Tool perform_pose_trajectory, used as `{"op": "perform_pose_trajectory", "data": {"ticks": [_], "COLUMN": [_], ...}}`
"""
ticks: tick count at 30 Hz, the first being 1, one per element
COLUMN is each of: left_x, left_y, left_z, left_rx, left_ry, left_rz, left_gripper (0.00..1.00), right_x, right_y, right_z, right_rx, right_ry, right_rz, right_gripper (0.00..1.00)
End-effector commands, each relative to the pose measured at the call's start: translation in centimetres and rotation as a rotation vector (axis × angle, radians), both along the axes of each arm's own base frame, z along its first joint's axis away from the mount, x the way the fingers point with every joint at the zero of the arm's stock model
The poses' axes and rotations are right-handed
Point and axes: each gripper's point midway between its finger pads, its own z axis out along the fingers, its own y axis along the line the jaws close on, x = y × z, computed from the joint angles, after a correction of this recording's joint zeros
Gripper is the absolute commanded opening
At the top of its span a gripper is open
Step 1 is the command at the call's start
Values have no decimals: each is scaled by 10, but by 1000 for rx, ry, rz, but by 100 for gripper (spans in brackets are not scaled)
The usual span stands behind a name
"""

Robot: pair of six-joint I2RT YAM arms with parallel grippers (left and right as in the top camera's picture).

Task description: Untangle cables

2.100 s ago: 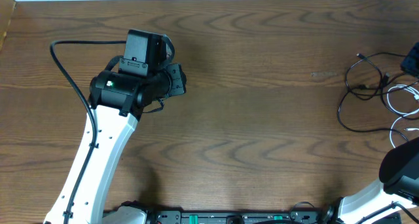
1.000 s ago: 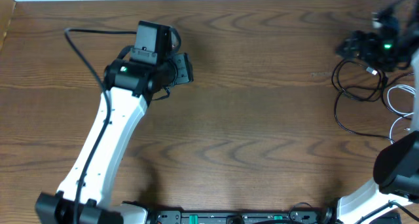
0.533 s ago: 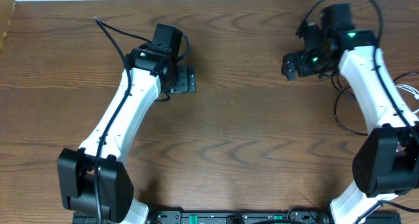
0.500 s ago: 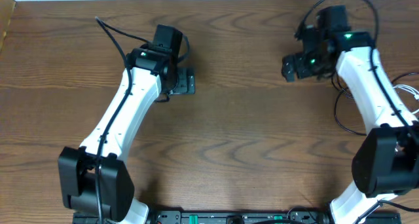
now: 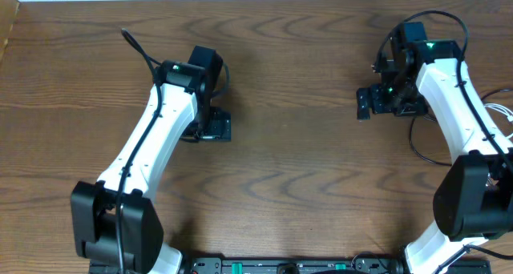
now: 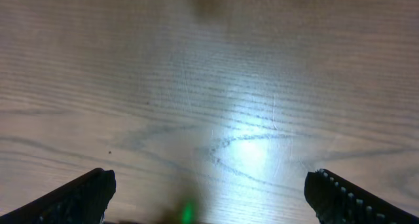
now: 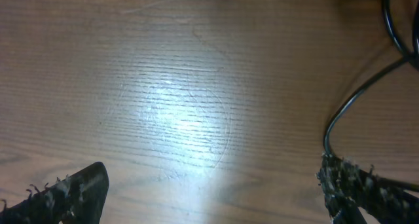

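Observation:
The cables lie at the table's right edge. A thin black cable (image 5: 418, 148) loops just behind my right arm, and white cables (image 5: 503, 111) show at the frame's edge. My right gripper (image 5: 370, 103) is left of them, open over bare wood. In the right wrist view the black cable (image 7: 357, 96) curves down to the right fingertip (image 7: 357, 188), and nothing lies between the fingers of the right gripper (image 7: 213, 192). My left gripper (image 5: 216, 130) is far away at the table's left middle. In the left wrist view the left gripper (image 6: 209, 198) is open over bare wood with no cable in sight.
The wooden table (image 5: 288, 178) spans the whole overhead view. Thick black robot cables arc off the left arm (image 5: 132, 46) and over the right arm (image 5: 433, 18). The arm bases stand at the front edge.
The left gripper has opened and moved toward the front. The right arm swung in from the right edge to the left of the cables, then came slightly toward the front.

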Motion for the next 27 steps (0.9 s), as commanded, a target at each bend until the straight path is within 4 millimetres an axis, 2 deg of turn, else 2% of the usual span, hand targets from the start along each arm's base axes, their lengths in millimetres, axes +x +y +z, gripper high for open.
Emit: {"op": "perform_pose_trajectory", "data": {"ticks": [1, 5, 10, 12, 17, 20, 27], "left_x": [-7, -12, -31, -41, -53, -60, -61], "left_y": [-1, 1, 6, 10, 14, 16, 16], "left_z": [16, 37, 66, 85, 114, 121, 121], "left_rx": [-35, -79, -134, -164, -192, -199, -199], "left_ry": [-85, -260, -507, -642, -791, -819, -822], "left_rz": [-16, -43, -64, -63, -60, -60, -60], "left_gripper": [97, 97, 97, 97, 98, 98, 98], "right_x": [-5, -7, -25, -38, -59, -67, -80], "right_y": [-2, -2, -3, -4, -7, -8, -9], "right_z": [14, 33, 58, 79, 102, 108, 100], "right_rx": [13, 27, 43, 54, 55, 57, 53], "right_ry": [-46, -232, -464, -607, -750, -780, -730], "right_rz": [-25, -25, -23, -23, -26, -26, -26], "right_gripper": [99, 99, 99, 99, 99, 99, 99]}}
